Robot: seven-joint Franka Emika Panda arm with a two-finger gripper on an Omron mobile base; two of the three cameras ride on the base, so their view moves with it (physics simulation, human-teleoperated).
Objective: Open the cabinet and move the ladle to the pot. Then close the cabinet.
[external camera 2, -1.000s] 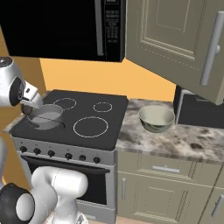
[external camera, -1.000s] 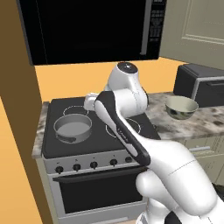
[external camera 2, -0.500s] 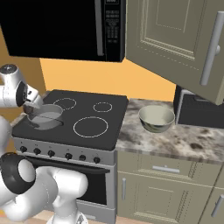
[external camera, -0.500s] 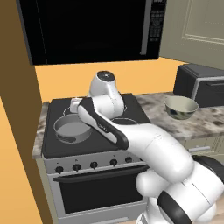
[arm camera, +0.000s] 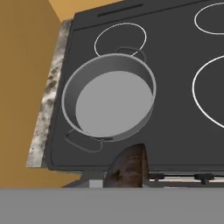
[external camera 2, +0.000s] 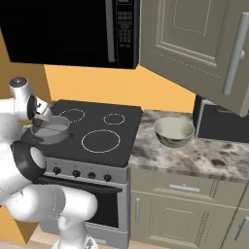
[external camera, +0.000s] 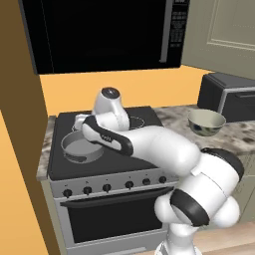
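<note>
The grey two-handled pot (arm camera: 109, 100) stands on the front left burner of the black stove (external camera: 114, 159), and is also seen as the pot (external camera: 79, 144) and the pot (external camera 2: 51, 130) from the base. My gripper (external camera: 80, 123) hangs just above the pot's near rim, shut on the ladle (arm camera: 127, 168), whose brown, rusty end shows at the bottom of the hand view. The gripper (external camera 2: 41, 116) sits at the bottom middle there. The cabinet (external camera 2: 194, 44) has its grey-beige door swung open, with a silver bar handle (external camera 2: 236, 48).
A pale green bowl (external camera 2: 173, 131) rests on the marble counter right of the stove. Behind it stands a black appliance (external camera: 231, 94). A black microwave (external camera: 104, 32) hangs over the stove. An orange wall (external camera: 15, 149) borders the left side. The open door juts out above the counter.
The arm has swung left and stretched lower across the stove, carrying the ladle from near the pot to just above it. The gripper stayed shut.
</note>
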